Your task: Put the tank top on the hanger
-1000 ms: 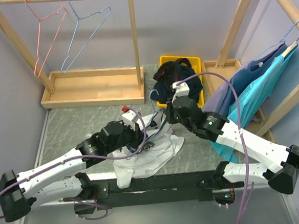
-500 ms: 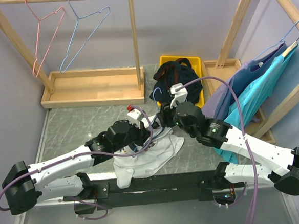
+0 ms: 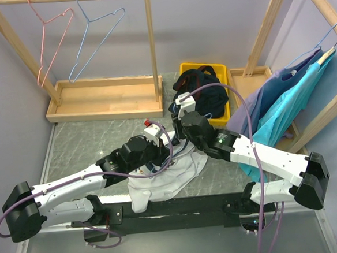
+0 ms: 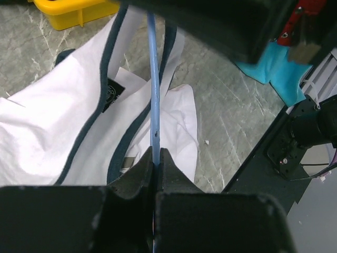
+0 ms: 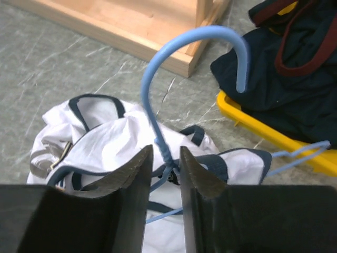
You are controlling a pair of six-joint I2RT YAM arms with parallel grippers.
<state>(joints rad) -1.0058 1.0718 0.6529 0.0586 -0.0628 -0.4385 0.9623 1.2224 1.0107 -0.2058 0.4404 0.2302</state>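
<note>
White cloth with navy trim, the tank top (image 3: 169, 175), lies crumpled on the grey table (image 3: 83, 144) between and under the two arms in the top view. Both grippers meet over its far edge, in front of the yellow bin (image 3: 219, 94) of dark clothing (image 3: 197, 87).

In the left wrist view the left gripper (image 4: 156, 158) has its fingers pinched tight on a straight run of the light-blue hanger (image 4: 153, 79). The wire runs away from it over the navy-edged shirt (image 4: 58, 137), which lies beneath and to the left.

In the right wrist view the right gripper (image 5: 165, 158) stands narrow around the hanger's (image 5: 174, 58) neck, at the twist below the hook. The tank top (image 5: 105, 142) lies bunched directly under the fingers. Whether the pads press the wire cannot be told.
</note>
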